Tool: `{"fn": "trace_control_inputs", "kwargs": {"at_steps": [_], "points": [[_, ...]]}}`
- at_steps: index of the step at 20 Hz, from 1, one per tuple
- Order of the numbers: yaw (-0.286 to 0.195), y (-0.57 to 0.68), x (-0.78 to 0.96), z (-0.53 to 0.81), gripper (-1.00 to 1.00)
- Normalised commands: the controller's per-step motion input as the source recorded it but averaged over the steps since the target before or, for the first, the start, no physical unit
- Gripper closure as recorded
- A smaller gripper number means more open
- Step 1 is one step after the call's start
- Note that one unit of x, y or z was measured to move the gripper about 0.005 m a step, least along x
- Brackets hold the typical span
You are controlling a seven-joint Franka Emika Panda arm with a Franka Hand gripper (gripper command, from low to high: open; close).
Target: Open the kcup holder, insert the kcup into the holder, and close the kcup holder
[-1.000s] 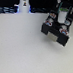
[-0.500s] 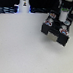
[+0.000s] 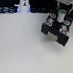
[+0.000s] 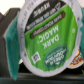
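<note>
kcup (image 4: 48, 42) lid reads "DARK MAGIC", green label; gripper (image 3: 61, 16) over kcup holder (image 3: 56, 31), clamped on the kcup.

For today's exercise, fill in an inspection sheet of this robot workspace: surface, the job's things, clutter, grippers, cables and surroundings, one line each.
Surface: pale table, bare in front.
Job's things: black kcup holder stands toward the exterior view's right; green kcup fills the wrist view, lid reading "Dark Magic".
Clutter: tall white post at the back; darker pods sit on the holder.
Grippers: gripper is directly over the holder; teal fingers visible on both sides of the kcup, clamping it.
Cables: nothing seen.
Surroundings: dark background behind the table, blurred.
</note>
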Motion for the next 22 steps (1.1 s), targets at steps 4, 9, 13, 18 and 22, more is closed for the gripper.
{"fn": "trace_control_inputs", "kwargs": {"at_steps": [4,9,13,18,22], "points": [[0.015,-0.08,-0.02,-0.2,1.0],[0.002,-0.06,0.01,-0.11,1.0],[-0.013,-0.22,0.09,0.24,1.0],[-0.029,-0.34,0.04,0.22,1.0],[-0.001,-0.09,0.01,-0.08,1.0]]}}
